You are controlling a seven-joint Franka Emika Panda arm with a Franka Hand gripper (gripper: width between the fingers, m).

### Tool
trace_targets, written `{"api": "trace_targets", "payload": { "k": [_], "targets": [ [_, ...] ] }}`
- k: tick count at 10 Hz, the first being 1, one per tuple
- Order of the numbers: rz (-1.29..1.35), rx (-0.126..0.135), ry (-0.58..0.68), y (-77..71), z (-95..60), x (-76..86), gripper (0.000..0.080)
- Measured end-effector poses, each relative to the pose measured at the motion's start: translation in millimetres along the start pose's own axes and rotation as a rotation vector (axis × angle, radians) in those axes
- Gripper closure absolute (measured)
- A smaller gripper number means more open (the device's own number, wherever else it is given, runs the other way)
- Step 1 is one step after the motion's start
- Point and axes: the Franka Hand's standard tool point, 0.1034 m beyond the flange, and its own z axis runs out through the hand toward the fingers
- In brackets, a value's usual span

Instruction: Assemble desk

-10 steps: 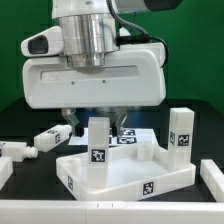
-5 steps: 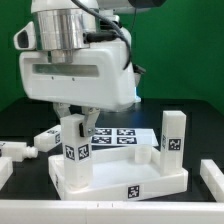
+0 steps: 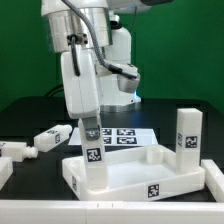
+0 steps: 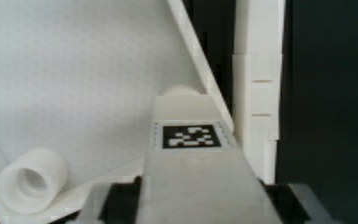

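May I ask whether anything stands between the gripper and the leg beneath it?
Nothing visible does: the gripper is closed on the top of the leg, which stands upright in a corner of the tabletop.

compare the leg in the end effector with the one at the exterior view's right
The gripped leg is clamped between the end effector's fingers; the right leg stands free. The gripped leg is toward the tabletop's end on the exterior view's left; the right leg at the opposite end. Both are white, upright, tagged.
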Motion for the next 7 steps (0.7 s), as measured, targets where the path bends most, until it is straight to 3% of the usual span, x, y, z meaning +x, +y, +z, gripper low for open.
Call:
{"api": "trace_targets", "payload": {
  "k": [2,3,4,5,6,7],
  "targets": [
    [-0.041,-0.003,0.002,0.7,0.9,0.6,0.0515],
    [-0.173,-0.015,0.006,2.7,1.7,0.9,0.0315],
    [-0.405,-0.011,0.012,3.4,4.2,0.9,0.0315],
    [-0.586,-0.021,0.009,4.8,6.7,-5.2,0.0204],
    [-0.728,-0.037,0.012,6.2,8.9,-11.6,0.0165],
    [-0.767,-0.036,0.013,5.9,8.5,-9.5,0.0165]
  ]
}}
